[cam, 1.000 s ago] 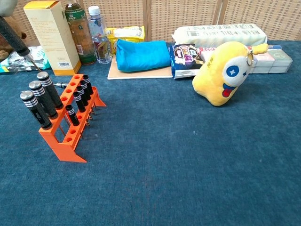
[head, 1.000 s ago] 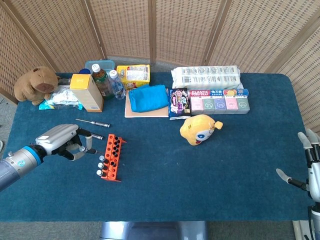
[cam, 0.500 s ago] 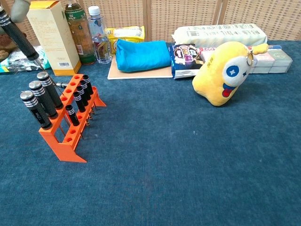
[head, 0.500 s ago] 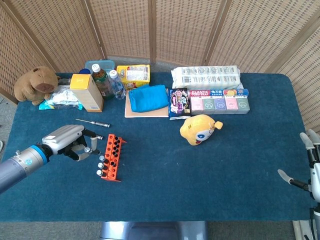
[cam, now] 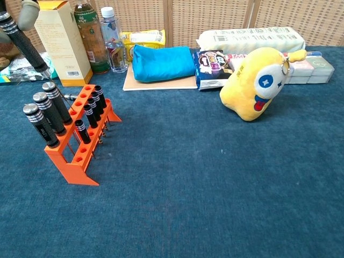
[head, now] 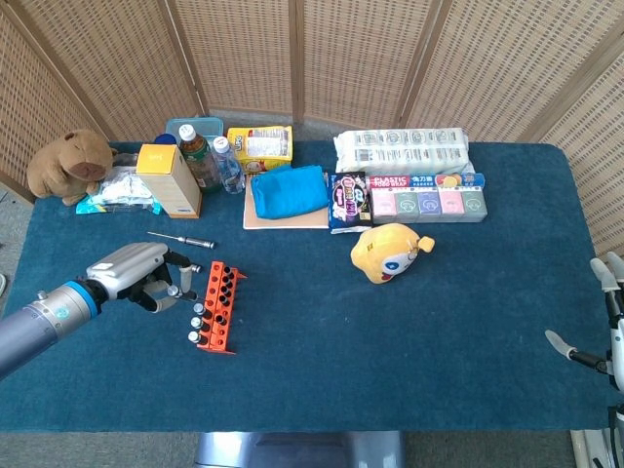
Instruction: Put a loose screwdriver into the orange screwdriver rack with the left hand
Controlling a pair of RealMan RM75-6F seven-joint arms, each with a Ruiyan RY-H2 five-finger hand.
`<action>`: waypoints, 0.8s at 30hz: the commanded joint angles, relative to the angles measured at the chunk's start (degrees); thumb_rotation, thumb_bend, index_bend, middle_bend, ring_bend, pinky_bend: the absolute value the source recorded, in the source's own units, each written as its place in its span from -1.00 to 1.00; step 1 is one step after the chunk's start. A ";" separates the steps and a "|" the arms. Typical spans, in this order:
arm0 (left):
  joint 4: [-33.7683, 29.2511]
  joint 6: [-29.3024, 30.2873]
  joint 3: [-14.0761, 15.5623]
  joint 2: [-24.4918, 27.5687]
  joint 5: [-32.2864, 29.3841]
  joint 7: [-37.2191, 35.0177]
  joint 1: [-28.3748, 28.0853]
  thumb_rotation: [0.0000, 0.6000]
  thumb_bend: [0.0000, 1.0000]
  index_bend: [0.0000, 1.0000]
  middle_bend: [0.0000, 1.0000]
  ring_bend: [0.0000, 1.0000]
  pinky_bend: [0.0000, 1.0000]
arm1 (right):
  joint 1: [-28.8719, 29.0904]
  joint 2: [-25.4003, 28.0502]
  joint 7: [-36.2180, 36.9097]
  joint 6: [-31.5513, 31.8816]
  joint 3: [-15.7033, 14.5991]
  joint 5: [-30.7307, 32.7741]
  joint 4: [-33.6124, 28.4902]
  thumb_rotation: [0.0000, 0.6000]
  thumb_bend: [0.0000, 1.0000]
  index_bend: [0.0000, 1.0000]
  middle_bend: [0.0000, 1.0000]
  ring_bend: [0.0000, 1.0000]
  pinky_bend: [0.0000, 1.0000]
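Honestly the left hand (head: pixel 136 276) has its fingers pinched round the screwdriver (cam: pixel 24 45) handle, tip hovering beside the orange rack (head: pixel 218 306); it looks light, rigid and skinny, so gripping the knurled handle seems right.

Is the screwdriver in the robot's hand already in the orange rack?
No. The left hand holds the screwdriver tilted above the rack.
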 commanded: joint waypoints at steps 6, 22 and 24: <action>-0.04 -0.83 -0.22 -0.63 -2.26 1.93 -0.53 1.00 -0.21 0.13 1.00 1.00 1.00 | -0.16 0.21 0.50 0.02 0.09 0.15 0.09 0.84 -1.00 -0.95 -0.99 -1.00 -0.96; -0.07 -2.12 -0.63 -0.83 -5.74 5.26 -0.98 1.00 -0.21 0.12 1.00 1.00 1.00 | -0.20 0.40 1.07 -0.28 0.08 0.09 0.25 0.84 -1.00 -0.95 -0.99 -1.00 -0.96; 0.17 -2.51 -0.55 -1.13 -6.22 5.89 -1.19 1.00 -0.20 0.12 1.00 1.00 1.00 | -0.23 0.45 1.17 -0.28 0.09 0.11 0.28 0.84 -1.00 -0.95 -0.99 -1.00 -0.96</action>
